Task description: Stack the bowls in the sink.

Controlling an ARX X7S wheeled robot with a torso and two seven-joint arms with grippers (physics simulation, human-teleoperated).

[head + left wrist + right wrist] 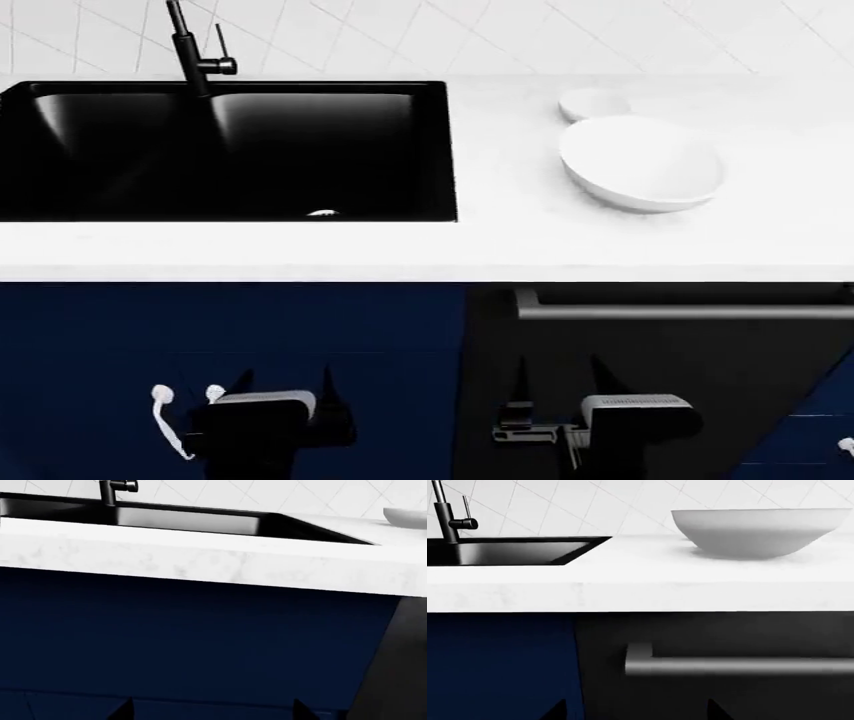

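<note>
1. Sink (227, 150): black basin set in the white bench (507, 245), left part; metal drain (322, 213) at its near edge; black faucet (194, 55) behind. No bowl inside.
2. Large bowl (642, 162): white, upright on the bench, right of the sink, well apart from it.
3. Small bowl (593, 103): white, just behind the large bowl; contact cannot be told.
4. Left pincer (284, 385): below bench level, before the blue cabinet front (227, 330); fingers spread, holding nothing.
5. Right pincer (558, 385): low before the dark panel with grey handle (681, 310); fingers spread, holding nothing.
</note>
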